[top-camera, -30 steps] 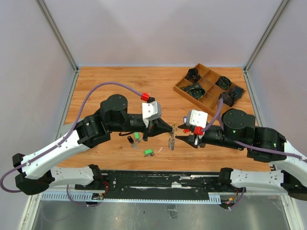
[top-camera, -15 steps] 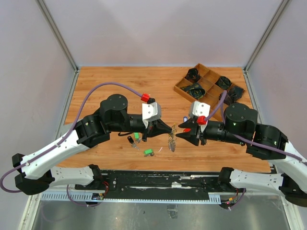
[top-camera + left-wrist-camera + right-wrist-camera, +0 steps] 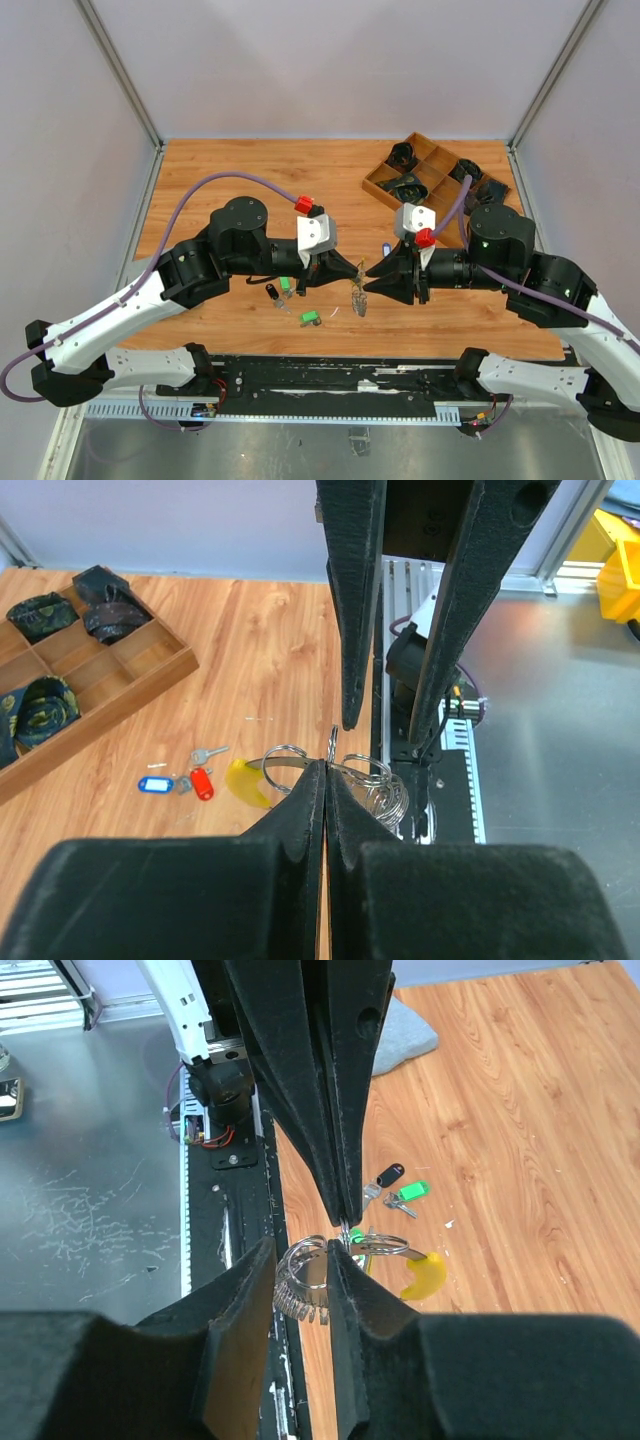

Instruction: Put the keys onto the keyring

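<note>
The left gripper (image 3: 327, 764) pinches the keyring (image 3: 283, 754) tight at its fingertips, the right gripper (image 3: 300, 1257) straddles the ring's hanging coils from the opposite side, clamped or not I cannot tell, and loose keys (image 3: 405, 1192) lie on the table (image 3: 220, 170) below both.

The right pincer (image 3: 300, 1255) straddles the keyring (image 3: 303, 1295) pinched by the left pincer (image 3: 343, 1218).
</note>
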`<state>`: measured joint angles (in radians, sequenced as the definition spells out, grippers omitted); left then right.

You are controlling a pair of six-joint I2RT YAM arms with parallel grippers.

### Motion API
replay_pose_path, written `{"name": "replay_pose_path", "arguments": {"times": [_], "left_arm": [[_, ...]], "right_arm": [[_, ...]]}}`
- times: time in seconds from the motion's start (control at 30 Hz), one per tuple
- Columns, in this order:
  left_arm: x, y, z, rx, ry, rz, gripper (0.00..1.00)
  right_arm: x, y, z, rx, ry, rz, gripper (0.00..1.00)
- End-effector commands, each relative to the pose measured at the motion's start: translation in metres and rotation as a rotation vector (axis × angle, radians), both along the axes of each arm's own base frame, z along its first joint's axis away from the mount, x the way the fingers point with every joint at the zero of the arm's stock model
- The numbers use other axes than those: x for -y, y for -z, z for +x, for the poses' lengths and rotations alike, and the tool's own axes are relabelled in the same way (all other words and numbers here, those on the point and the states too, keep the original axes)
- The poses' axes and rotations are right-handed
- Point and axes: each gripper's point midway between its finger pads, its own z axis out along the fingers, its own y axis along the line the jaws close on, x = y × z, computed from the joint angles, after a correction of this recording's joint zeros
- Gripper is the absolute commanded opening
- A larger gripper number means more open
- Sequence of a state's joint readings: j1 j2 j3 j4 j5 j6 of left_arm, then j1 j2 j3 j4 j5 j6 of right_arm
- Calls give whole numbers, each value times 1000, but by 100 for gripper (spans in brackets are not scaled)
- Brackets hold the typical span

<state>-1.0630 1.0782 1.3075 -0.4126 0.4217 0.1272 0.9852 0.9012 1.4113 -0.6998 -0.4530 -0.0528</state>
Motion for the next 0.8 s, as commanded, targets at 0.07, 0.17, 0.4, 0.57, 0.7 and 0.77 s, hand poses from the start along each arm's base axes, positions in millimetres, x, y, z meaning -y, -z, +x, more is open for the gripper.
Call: {"name": "replay_pose_path", "arguments": {"times": [0.07,0.17,0.4,0.57,0.7,0.77], "left_arm": [[1,-19,-6,28,30,-42,1],[1,-19,-7,31,39,-43,0],[2,-18,-9,34,52,-36,1],[2,-17,-9,33,57,-33,1],[2,-17,-9,35,55,-31,0],[1,-18,-8,38,51,-34,1]], "right_arm": [[-2,-8,4,7,4,29,26],[-2,-5,6,8,12,19,25],[-3,0,11,15,25,3,18],[-3,3,12,15,31,-7,12],[-3,5,13,18,26,-18,3],[-3,7,13,23,25,-24,1]]}}
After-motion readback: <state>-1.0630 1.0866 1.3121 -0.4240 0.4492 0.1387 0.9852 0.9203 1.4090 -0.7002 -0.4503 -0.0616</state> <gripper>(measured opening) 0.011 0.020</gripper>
